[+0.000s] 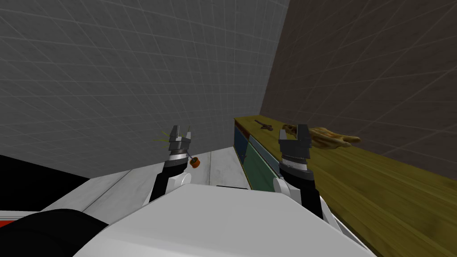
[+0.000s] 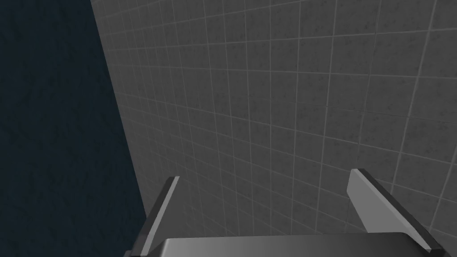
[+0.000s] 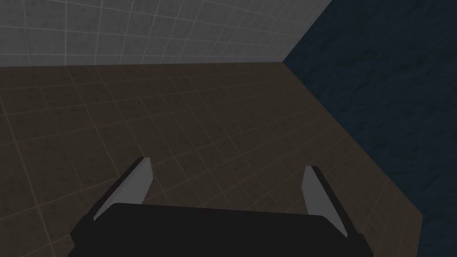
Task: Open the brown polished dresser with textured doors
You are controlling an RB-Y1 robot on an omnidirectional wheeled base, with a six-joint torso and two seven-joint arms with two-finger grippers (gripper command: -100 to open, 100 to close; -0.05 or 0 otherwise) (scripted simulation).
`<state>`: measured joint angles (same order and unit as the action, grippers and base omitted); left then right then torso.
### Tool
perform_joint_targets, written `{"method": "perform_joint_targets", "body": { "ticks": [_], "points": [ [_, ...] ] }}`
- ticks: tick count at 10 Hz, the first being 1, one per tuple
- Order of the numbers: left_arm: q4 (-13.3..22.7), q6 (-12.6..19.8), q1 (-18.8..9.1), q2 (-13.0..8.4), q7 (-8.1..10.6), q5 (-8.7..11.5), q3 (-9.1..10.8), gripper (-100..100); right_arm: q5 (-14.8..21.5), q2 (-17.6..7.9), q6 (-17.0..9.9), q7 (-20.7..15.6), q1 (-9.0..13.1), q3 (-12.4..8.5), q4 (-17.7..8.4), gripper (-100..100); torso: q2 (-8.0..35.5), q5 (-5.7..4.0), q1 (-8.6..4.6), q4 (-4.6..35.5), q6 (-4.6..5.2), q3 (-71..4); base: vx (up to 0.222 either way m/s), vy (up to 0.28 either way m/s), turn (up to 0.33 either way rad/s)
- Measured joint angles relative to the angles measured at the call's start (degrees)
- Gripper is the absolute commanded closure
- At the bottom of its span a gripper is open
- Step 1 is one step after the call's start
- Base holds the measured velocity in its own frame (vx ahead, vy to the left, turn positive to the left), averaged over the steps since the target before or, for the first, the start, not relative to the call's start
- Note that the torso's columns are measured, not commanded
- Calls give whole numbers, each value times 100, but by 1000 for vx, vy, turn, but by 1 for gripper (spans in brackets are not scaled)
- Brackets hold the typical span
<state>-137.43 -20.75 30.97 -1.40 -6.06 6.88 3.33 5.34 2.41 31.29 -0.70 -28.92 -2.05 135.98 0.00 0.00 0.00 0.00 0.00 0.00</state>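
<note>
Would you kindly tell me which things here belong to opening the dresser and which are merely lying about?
For the job: dresser; its blue and green front panels; left gripper, open; right gripper, open.

Lying about: small dark object and tan lumpy object on the dresser top; small orange object on the floor.

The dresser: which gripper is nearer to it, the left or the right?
Right. The right gripper is at the front edge of the dresser; the left gripper is apart from it, over the pale floor.
</note>
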Motion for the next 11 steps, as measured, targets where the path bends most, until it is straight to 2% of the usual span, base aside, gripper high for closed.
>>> {"method": "perform_joint_targets", "body": {
  "ticks": [2, 9, 10, 11],
  "points": [
    [0, 0, 0, 0, 0, 0, 0, 0, 0, 0, 0, 0, 0, 0, 0, 0, 597, 0, 0, 600, 0, -1200, 0, 0, 0],
    [-2, -1, 0, 0, 0, 0, 0, 0, 0, 0, 1, 0, 0, 0, 2, 0, 3539, 0, 0, 3537, 0, -7073, 0, 0, 0],
    [-2, -1, 0, 0, 0, 0, 0, 0, 0, 0, 1, 0, 0, 0, 2, -100, 3962, 0, 0, 3960, 0, -7919, 34, 3, -78],
    [0, 0, 1, 0, 0, 0, 0, 0, 40, -137, 18, -11, -18, -11, 37, -100, 4147, 0, -1, 4147, 1, -8318, 57, 7, -153]
  ]
}}
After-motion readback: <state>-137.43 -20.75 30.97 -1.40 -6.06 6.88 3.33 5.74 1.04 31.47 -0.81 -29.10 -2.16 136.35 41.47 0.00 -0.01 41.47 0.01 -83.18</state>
